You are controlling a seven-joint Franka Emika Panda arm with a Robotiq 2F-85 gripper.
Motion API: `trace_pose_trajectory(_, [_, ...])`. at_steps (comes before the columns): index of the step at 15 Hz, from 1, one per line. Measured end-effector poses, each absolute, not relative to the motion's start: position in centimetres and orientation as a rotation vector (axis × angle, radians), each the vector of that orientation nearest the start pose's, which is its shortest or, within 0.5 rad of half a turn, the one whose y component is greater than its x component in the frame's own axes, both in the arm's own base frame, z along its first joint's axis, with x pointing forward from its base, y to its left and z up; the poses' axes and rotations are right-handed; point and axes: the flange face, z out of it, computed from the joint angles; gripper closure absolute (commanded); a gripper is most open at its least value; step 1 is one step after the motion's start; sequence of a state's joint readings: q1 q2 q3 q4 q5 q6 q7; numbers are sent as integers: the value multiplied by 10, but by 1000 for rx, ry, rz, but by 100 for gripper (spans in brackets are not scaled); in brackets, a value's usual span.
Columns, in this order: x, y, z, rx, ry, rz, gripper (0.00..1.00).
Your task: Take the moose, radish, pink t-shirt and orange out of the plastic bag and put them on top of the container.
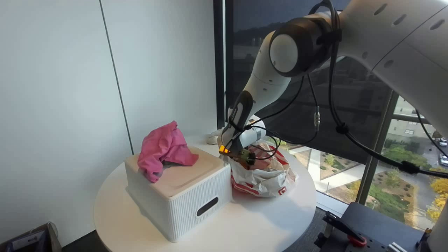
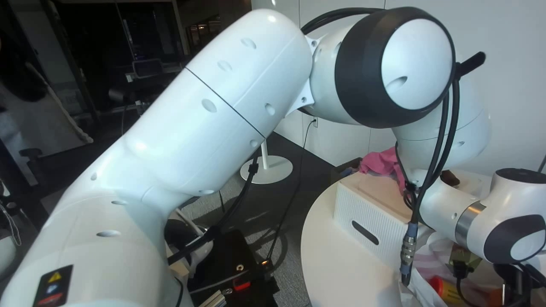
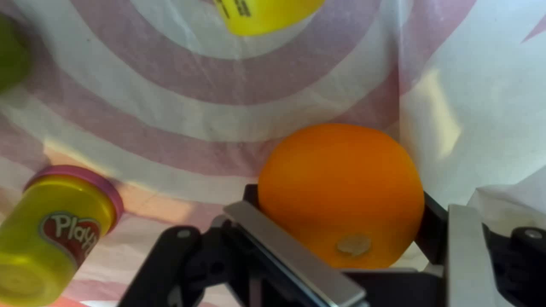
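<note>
In the wrist view the orange (image 3: 341,170) sits between the fingers of my gripper (image 3: 340,200), touched on both sides, so the jaws are shut on it. The striped lining of the plastic bag (image 1: 260,185) surrounds it; in an exterior view the hand reaches down into that bag and the fingertips are hidden. The pink t-shirt (image 1: 162,148) is heaped on top of the container (image 1: 187,211). A dark-brown thing (image 2: 450,178) beyond the arm may be the moose; I cannot tell whether it rests on the container. The radish is hidden or out of view.
Also inside the bag are a yellow tub (image 3: 59,238) with a pink lid, another yellow tub (image 3: 264,17) and a blurred green thing (image 3: 13,53). The container stands against the bag on the round white table (image 1: 241,224). A pale object (image 1: 212,137) lies behind the container.
</note>
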State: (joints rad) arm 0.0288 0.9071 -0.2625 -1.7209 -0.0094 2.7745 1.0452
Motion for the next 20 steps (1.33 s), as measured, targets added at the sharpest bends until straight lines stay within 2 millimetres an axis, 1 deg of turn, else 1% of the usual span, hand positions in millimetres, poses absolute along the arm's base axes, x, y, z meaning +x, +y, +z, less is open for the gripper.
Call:
trace_pose_trajectory(2, [656, -136, 96, -2720, 1745, -380, 42])
trace_pose_trajectory(4, [660, -126, 109, -2756, 1676, -334, 42])
trace_pose_trajectory(6, [663, -110, 133, -2820, 1579, -208, 42])
trace_pose_trajectory(8, [661, -95, 167, -2889, 1498, -45, 42])
trace_pose_trajectory(12, [642, -62, 227, -3017, 1377, 302, 42])
trace_pose_trajectory(15, [630, -35, 267, -3072, 1215, 557, 42])
trace_pose_trajectory(17, [623, -20, 285, -3093, 1107, 727, 42])
trace_pose_trajectory(18, [620, -14, 290, -3101, 1039, 798, 42])
trace_pose_trajectory(20, [617, 4, 296, -3115, 873, 874, 42])
